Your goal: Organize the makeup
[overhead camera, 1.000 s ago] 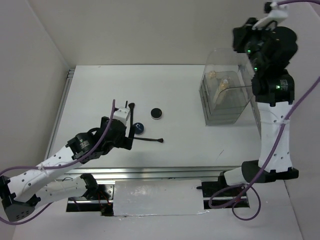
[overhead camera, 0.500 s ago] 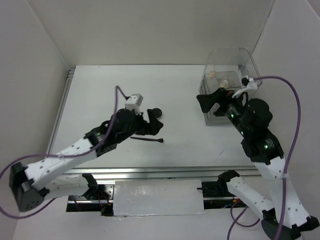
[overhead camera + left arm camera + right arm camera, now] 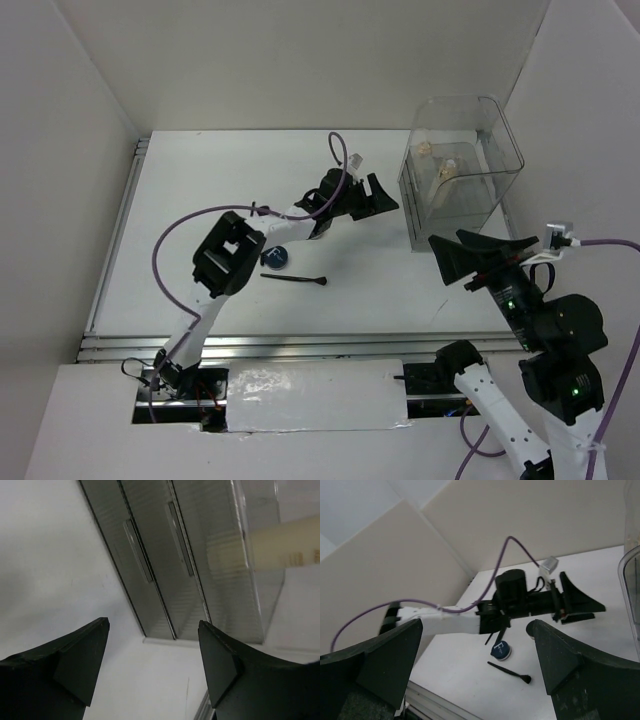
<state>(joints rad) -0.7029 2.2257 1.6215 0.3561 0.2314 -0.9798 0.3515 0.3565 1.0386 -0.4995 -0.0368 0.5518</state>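
Left claw [image 3: 152, 624]: jaws spread wide, nothing between them, raised over counter [image 3: 60, 570].
Directly ahead of it, close but apart: tall clear box [image 3: 200, 565], its drawer fronts facing the claw.
Inside the box, up and right of the claw: beige tube [image 3: 285, 540], lying across. The top view shows a second beige tube [image 3: 430, 150] beside it in the same box.
Behind the left claw, back along its arm: dark-blue compact [image 3: 277, 258], flat on the counter. Just past it lies a thin black brush [image 3: 295, 279]. More thin black pencils [image 3: 495, 636] lie partly under the arm.
Round black compact: partly hidden by the left arm, near its claw.
Right claw [image 3: 475, 625]: jaws wide apart, empty, held high, well apart from the box, facing the left arm.

Step in hand, as judged: both tubes stowed, compacts and brushes outstanding, neither claw carrying anything.
Next move, as judged: the left claw goes on to the clear box's drawer fronts, then closes on a drawer handle. The compact is low and round. The brush is thin and needs a pinch close to the counter.
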